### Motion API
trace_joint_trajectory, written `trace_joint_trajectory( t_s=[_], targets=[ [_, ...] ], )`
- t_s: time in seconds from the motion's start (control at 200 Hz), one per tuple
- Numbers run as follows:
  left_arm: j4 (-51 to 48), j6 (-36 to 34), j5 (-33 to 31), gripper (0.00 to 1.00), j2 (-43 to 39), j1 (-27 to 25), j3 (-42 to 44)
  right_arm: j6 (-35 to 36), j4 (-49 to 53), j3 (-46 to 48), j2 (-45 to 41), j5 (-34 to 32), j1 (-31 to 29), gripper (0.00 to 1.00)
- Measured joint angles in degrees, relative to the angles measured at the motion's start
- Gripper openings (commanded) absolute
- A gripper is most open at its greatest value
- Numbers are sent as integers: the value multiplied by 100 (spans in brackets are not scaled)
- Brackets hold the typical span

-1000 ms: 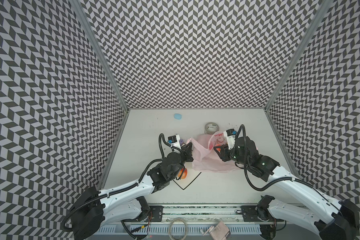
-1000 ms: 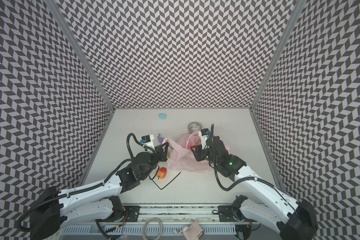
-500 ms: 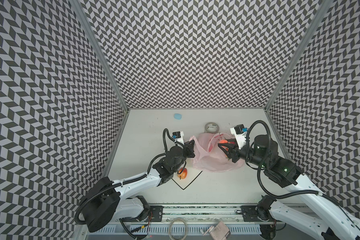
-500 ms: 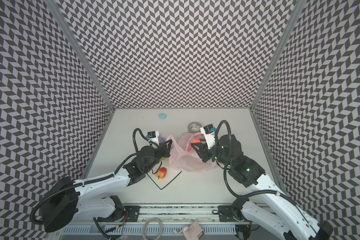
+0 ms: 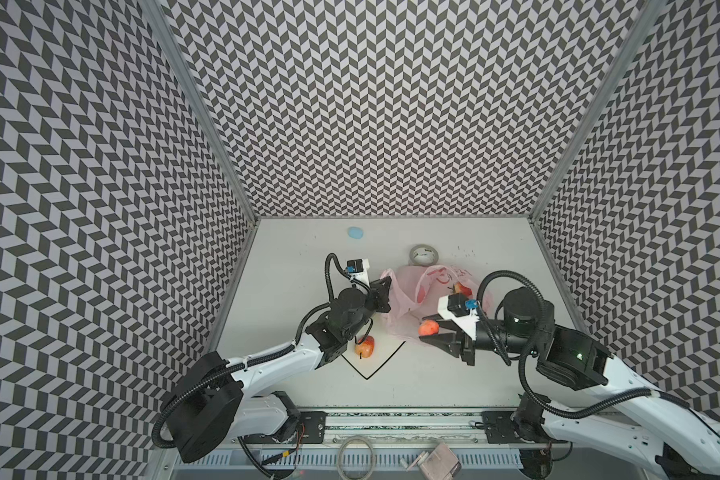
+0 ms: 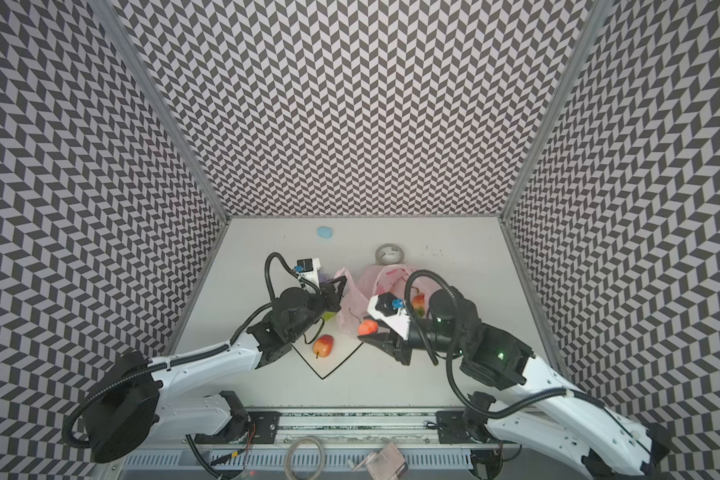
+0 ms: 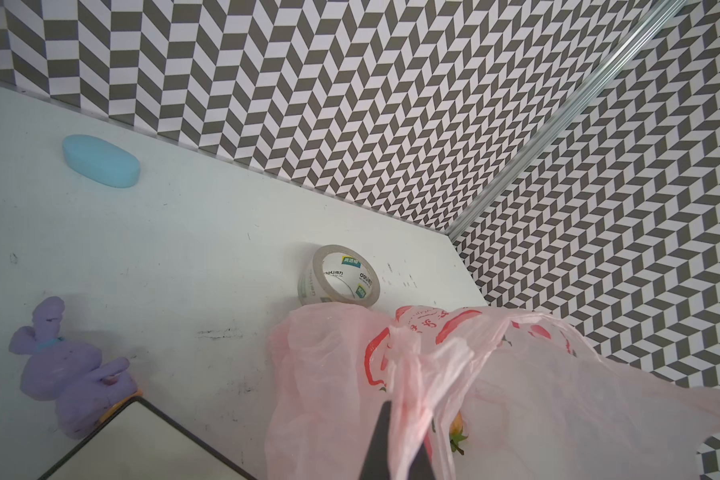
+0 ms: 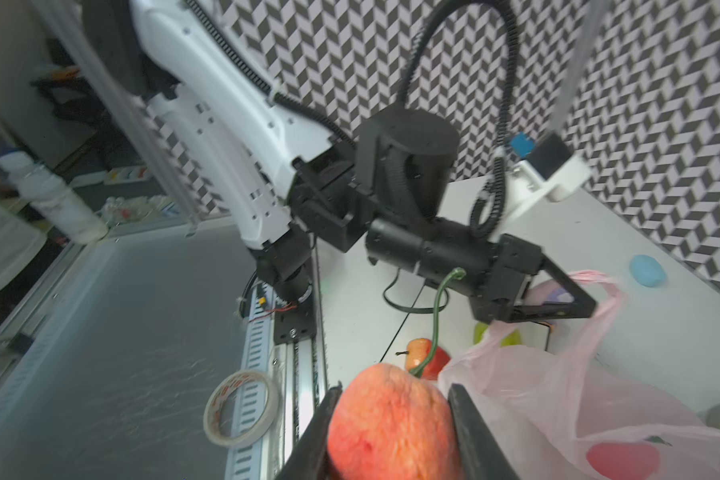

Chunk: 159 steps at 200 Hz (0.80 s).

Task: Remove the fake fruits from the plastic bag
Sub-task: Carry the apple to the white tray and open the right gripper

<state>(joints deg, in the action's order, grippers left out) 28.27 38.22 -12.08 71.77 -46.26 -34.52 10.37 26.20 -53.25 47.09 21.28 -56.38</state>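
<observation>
A reddish fruit [image 8: 391, 419] is being gripped by the right hand [image 5: 427, 332] just outside the bag [image 5: 408, 299], which is being pinched by the clenched left hand [image 5: 385, 286], the plate [image 5: 375, 365] lying to the fruit's left.

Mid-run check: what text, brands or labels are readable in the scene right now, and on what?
"deli": printed twice inside the core of the tape roll, left wrist view.
Green labels on that core: characters too small to read.
Red print on the plastic bag: crumpled, unreadable.
Red print on the second tape roll, off the table: blurred.
</observation>
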Motion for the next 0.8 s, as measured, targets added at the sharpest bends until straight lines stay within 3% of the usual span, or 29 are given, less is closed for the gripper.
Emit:
trace_joint_trajectory(
  t_s=[0.25,0.451,0.796],
  targets=[
    [-4,-26,0,0,-179,55,0,52,-1207,1473,474,-660,-828,27],
    [-7,-24,-26,0,-293,83,0,-636,-2752,2669,1014,-1593,-1287,28],
    [-50,-26,-68,0,-367,94,0,-2382,-4317,2382,3193,-3475,-1427,27]
  ],
)
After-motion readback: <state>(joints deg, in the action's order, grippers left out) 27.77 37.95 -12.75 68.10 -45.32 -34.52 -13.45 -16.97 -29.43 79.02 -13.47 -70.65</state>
